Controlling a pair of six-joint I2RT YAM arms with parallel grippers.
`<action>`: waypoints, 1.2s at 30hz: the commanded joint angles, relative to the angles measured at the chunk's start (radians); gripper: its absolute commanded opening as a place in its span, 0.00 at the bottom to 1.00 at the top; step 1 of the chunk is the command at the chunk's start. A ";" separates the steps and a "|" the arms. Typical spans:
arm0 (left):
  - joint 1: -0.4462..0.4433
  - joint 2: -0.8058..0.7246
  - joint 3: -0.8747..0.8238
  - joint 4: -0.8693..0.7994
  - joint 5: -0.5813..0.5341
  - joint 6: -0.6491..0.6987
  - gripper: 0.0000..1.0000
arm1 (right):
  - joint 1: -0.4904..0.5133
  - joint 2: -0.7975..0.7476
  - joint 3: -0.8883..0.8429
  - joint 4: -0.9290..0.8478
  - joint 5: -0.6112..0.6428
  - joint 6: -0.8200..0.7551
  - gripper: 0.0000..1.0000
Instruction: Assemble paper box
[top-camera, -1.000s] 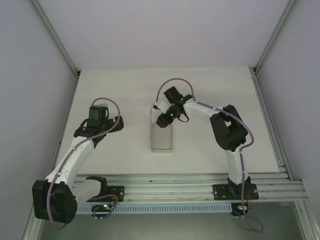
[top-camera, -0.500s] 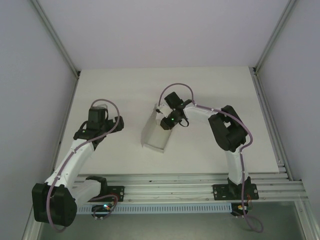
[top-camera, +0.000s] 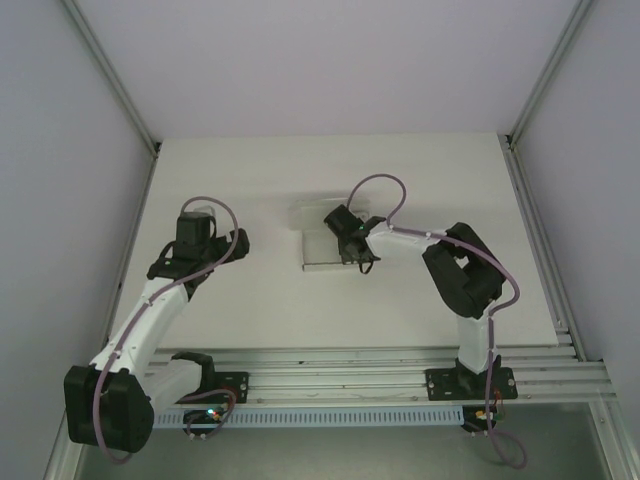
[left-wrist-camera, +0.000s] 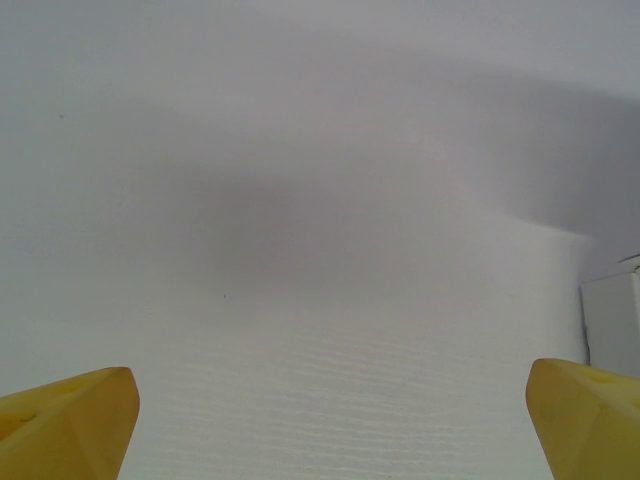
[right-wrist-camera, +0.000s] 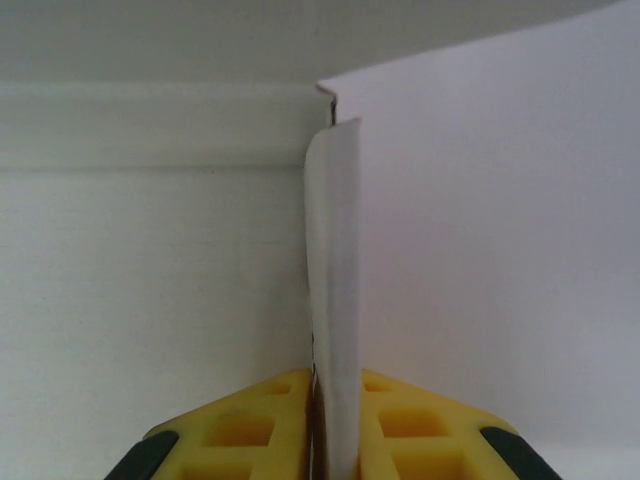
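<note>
The paper box, thin white card, lies low on the table's middle, its long side running across. My right gripper is at the box's right end, shut on it. In the right wrist view a thin upright edge of card is pinched between the yellow fingers, with a broad white panel spreading to the right. My left gripper hovers to the left of the box, apart from it. Its yellow fingertips stand wide open over bare table, and a corner of the box shows at the right edge.
The white table is walled on the left, right and back. A metal rail with the arm bases runs along the near edge.
My right gripper has swung the box from lengthwise to crosswise, laid it lower, and pressed tighter on the card. The left arm has barely moved.
</note>
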 joint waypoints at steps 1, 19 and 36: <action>0.008 0.018 0.018 0.018 0.039 -0.012 1.00 | 0.031 -0.063 -0.043 -0.008 0.081 0.191 0.16; -0.091 0.274 0.230 0.133 0.439 0.280 1.00 | 0.025 -0.332 -0.130 0.140 0.124 -0.186 0.87; -0.135 0.693 0.658 -0.183 0.662 0.786 0.94 | -0.282 -0.272 0.028 0.067 -0.529 -0.826 0.90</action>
